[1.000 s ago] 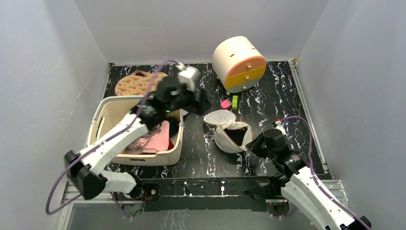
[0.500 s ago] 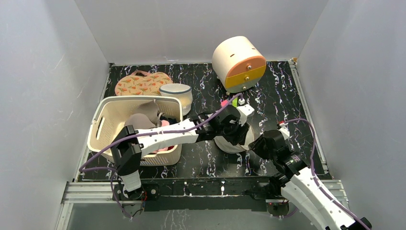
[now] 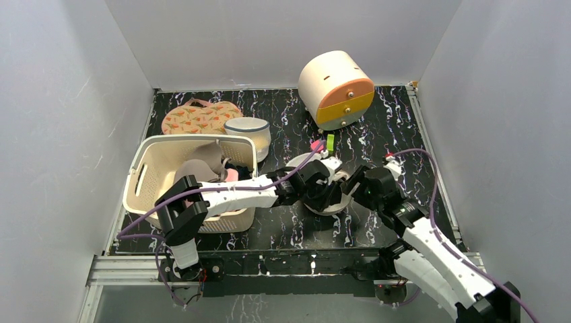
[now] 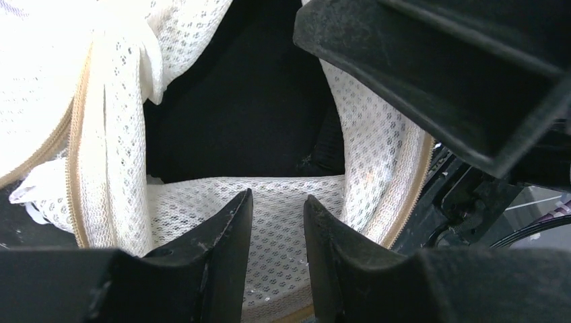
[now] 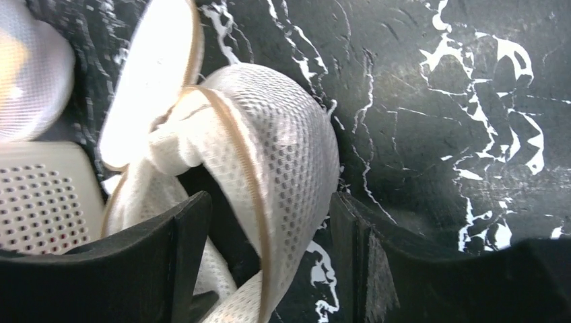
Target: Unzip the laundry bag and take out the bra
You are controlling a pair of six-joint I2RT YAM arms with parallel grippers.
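The laundry bag [image 3: 343, 198] lies unzipped at the table's middle, mostly covered by both grippers; its round lid [image 3: 299, 161] is flipped back. My left gripper [image 3: 326, 188] reaches into the bag's mouth. In the left wrist view its jaws [image 4: 276, 198] stand a narrow gap apart over the cream mesh rim [image 4: 121, 134], pinching nothing that I can see. Black fabric [image 4: 249, 101] fills the inside; whether it is the bra I cannot tell. My right gripper [image 3: 355, 183] [image 5: 269, 202] is open at the bag's right side, straddling the mesh wall [image 5: 283, 134] without gripping it.
A cream basket [image 3: 145, 168] of clothes stands to the left under my left arm. Behind it are a white round tub [image 3: 247, 131] and a floral pouch [image 3: 195, 116]. A cream-and-orange drawer drum [image 3: 337, 87] sits at the back, with small pink [image 3: 317, 145] and green [image 3: 330, 141] blocks before it.
My left arm swung from beyond the basket over to the bag, and its jaws narrowed. My right gripper opened, let go of the bag's edge and moved forward along its side.
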